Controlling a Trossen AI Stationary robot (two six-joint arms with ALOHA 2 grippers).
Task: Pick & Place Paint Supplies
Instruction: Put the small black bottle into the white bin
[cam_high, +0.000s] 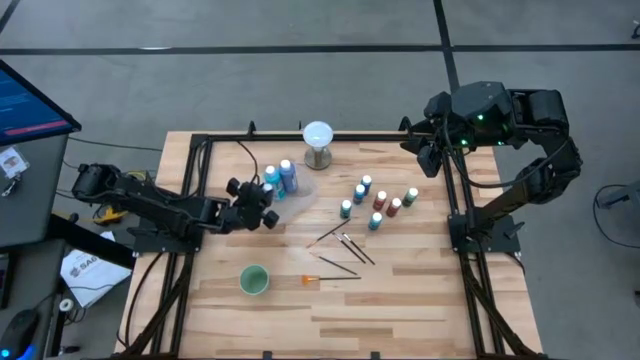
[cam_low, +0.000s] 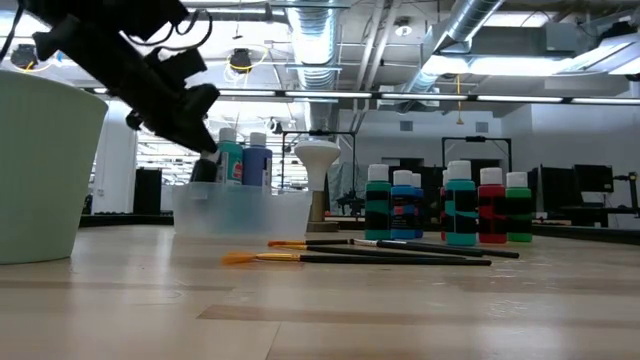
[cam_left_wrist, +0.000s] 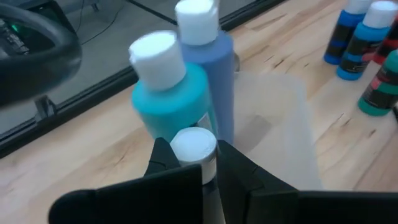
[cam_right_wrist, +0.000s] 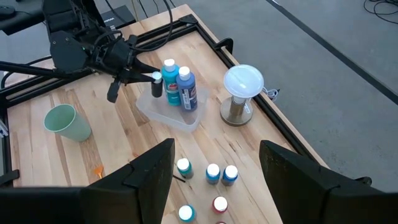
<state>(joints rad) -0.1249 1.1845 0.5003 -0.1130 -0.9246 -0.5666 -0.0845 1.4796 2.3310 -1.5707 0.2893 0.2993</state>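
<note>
— What is the left hand (cam_left_wrist: 208, 163) doing?
— It is gripping a white-capped bottle (cam_left_wrist: 194, 149) between closed fingers, holding it over the clear tray (cam_right_wrist: 166, 111), just beside the teal bottle (cam_left_wrist: 171, 93) and blue bottle (cam_left_wrist: 214, 59).
— And the right hand (cam_right_wrist: 214, 168)?
— It is hanging partly open, empty, well away above the worktop (cam_high: 420, 300) edge.
</note>
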